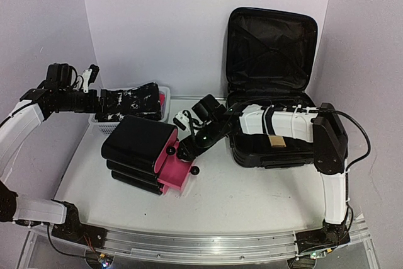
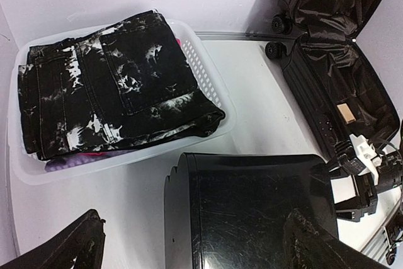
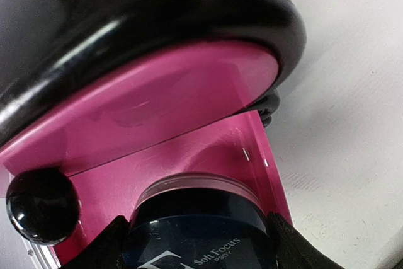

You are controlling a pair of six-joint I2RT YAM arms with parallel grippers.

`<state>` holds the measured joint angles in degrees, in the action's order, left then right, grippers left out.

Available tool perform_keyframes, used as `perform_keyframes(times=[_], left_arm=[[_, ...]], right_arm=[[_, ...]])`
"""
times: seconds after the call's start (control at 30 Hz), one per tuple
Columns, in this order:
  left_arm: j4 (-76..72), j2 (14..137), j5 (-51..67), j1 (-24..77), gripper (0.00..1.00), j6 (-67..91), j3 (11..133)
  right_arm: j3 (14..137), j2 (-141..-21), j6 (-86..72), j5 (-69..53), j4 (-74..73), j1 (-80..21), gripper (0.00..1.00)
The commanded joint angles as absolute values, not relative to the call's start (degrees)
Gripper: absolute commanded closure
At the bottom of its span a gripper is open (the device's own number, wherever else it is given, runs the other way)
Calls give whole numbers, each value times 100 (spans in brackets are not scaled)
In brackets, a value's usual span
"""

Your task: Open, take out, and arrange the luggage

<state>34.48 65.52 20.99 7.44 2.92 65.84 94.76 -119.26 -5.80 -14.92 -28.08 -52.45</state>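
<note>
**Top view.** The luggage (image 1: pixel 271 61) is seen at the upper right. It lies open on the counter (image 1: pixel 252 200) with its lid raised against the back wall. Its lower half is partly hidden under the right arm (image 1: pixel 283 121). The right gripper (image 1: pixel 187 148) is placed at the pink side of the small case (image 1: pixel 138 140), left of the centre. At the upper left a white basket (image 1: pixel 96 121) with folded jeans (image 1: pixel 135 100) is found, and the left arm (image 1: pixel 19 121) is held above it.

**Left wrist view.** The left fingers (image 2: pixel 75 247) are shown at the bottom edge. They are spread wide and nothing is held between them. The luggage appears at the upper right, apart from the small case.

**Right wrist view.** A dark jar (image 3: pixel 195 231) fills the lower middle, and the right fingers (image 3: pixel 104 247) are opening at its two sides. Behind it the pink drawer (image 3: pixel 208 149) stands open, with a black knob (image 3: pixel 41 206) at the lower left. It cannot be told whether the jar's base already rests on the drawer floor.

The step is judged to be the setting of the jar into this drawer. The jar should be kept upright and lowered until it is carried by the floor, and only then should the grip be fully loosened. The knob and the black shell above the drawer should not be struck. Sideways pressure is better avoided, because the drawer may slide. The fingers should be drawn straight back.
</note>
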Motion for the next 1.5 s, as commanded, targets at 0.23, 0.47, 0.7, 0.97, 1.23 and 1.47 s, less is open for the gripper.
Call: perform_keyframes(times=[0.23,0.47,0.7,0.97,1.23,1.47], left_arm=[[3362,6526,2267,739,1,245,6570],[3357,6509,2282,740,1,262,6548],[3357,6586,2429,744,1,302,6557],[3358,6622,2465,744,1,323,6545],[3354,6640,2501,739,1,343,6541],[3355,6637,2549,744,1,356,6539]], right_arm=[[9542,-11042,-779,-958,-3145,-5273,16],[8678,-10385,-905,-136,-3278,-5269,26],[8234,-10503,-1306,134,-3307,-5266,25],[8378,-10991,-1447,150,-3146,-5273,18],[8503,-11281,-1906,-392,-2339,-5330,15],[8648,-11601,-2285,-400,-1680,-5437,13]])
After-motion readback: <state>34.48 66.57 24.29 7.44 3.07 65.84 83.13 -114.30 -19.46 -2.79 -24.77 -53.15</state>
